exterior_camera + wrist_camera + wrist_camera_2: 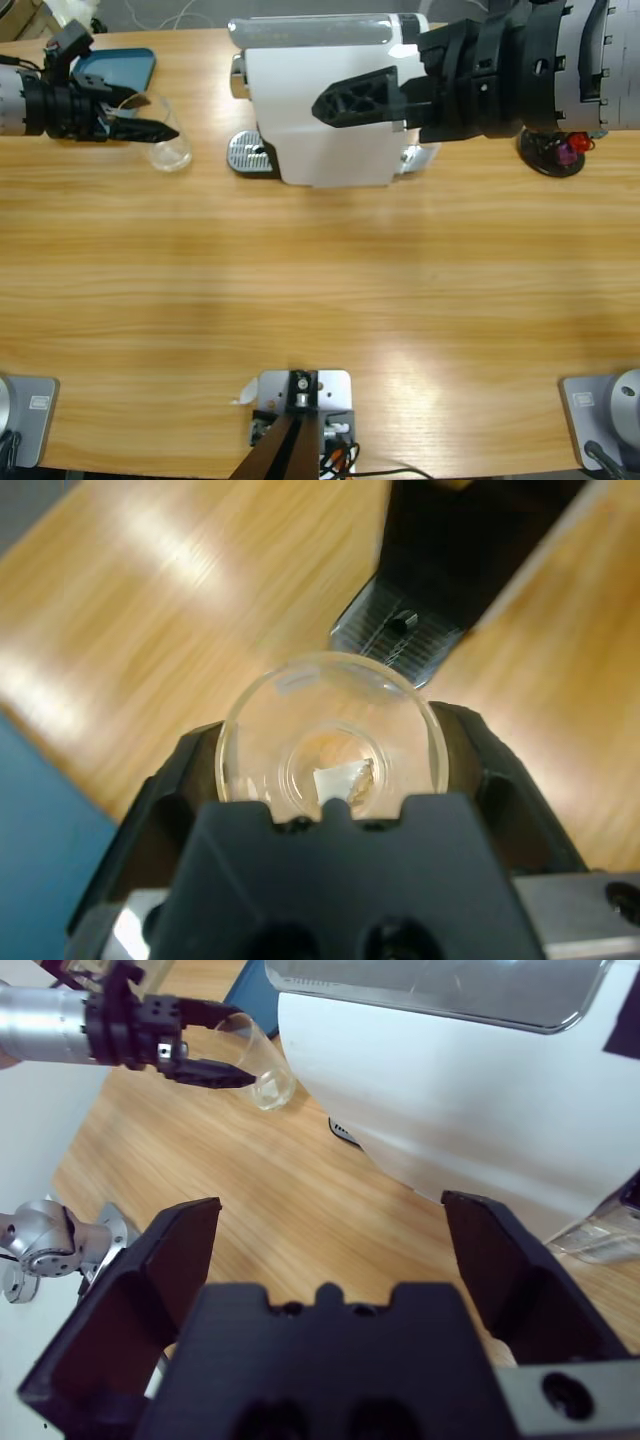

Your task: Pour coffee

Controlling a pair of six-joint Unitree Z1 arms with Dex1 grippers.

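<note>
A small clear glass tumbler [168,145] sits tilted between the jaws of my left gripper [150,128], which is shut on it at the table's far left. In the left wrist view I look into the tumbler [330,710] from its rim. I cannot tell whether any coffee lies in its base. A white coffee machine [320,110] stands at the back middle, its metal drip tray [248,155] just right of the tumbler. My right gripper [345,103] hangs open over the machine's body [450,1090], holding nothing. The right wrist view also shows the tumbler [262,1065] in the left gripper [215,1065].
A blue tray [115,70] lies behind the left gripper at the table's back edge. A black stand with purple and red capsules [555,150] sits right of the machine, partly under the right arm. The wide wooden tabletop [320,300] stretches toward the front.
</note>
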